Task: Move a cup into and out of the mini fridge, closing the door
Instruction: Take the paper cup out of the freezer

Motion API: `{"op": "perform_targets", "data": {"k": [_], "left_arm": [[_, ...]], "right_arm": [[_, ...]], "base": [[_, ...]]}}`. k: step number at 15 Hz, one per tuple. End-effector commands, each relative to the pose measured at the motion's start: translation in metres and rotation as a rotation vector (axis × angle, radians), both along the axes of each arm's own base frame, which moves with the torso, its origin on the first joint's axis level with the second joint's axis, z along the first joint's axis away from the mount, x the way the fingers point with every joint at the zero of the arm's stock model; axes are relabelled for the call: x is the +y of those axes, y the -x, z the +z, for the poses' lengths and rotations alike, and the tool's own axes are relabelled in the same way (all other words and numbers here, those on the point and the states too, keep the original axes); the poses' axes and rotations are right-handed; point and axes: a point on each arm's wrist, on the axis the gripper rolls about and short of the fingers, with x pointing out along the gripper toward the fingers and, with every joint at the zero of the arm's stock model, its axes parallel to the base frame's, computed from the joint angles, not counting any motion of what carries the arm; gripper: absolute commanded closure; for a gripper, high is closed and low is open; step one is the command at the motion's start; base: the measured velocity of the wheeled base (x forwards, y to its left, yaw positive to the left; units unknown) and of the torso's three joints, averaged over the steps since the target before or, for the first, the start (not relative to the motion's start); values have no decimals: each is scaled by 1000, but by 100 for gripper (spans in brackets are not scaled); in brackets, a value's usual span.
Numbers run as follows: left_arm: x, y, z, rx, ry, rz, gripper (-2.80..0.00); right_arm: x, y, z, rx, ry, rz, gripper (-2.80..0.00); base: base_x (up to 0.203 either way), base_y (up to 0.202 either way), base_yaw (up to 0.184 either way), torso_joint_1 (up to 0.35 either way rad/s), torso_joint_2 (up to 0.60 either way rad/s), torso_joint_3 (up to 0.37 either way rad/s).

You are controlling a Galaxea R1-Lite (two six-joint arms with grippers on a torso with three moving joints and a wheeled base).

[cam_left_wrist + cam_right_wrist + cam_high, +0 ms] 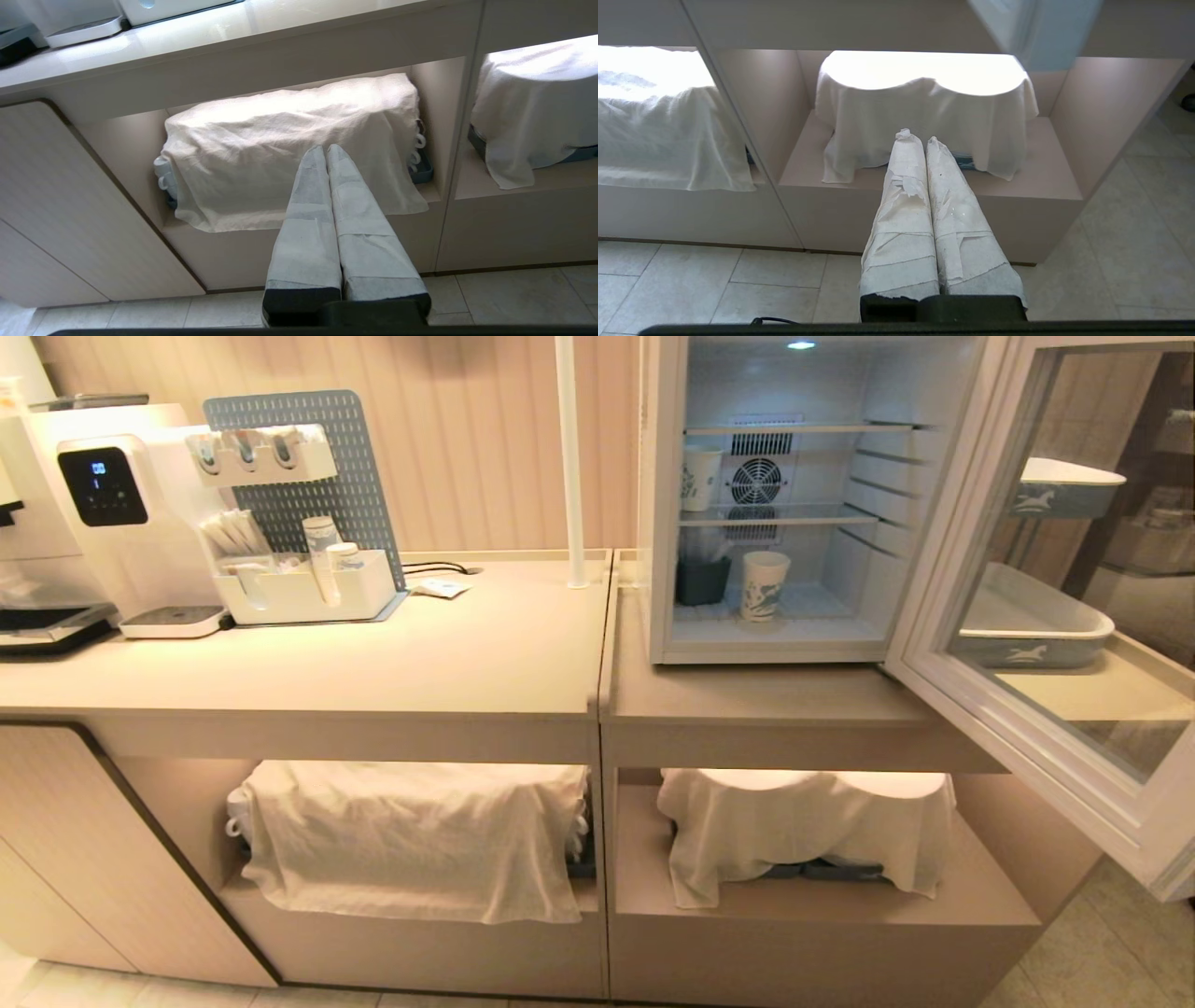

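Both grippers hang low before the cabinet shelves, left gripper (pixel 325 150) and right gripper (pixel 920 137) with fingers pressed together, empty. Far right, the door (pixel 1055 691) stands wide; the cup (pixel 764 585) sits on the mini fridge (pixel 658 523) floor. Light, crushable paper, I'd say: pinch gently mid-wall.

White cloths (pixel 411 835) drape both under-counter shelves — a coffee machine (pixel 103 513) stands on the counter.
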Motion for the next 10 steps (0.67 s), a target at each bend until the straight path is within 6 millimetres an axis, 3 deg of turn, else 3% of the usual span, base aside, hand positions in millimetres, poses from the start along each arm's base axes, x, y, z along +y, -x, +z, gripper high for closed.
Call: {"op": "perform_targets", "data": {"k": [1,10], "left_arm": [[0,0,0,1,-2,0,0],[0,0,0,1,-2,0,0]], "right_arm": [[0,0,0,0,0,1,0],[0,0,-1,2,-1,3,0]], "base": [[0,188,-1,-2,2,4],[0,180,0,3,2,2]]}}
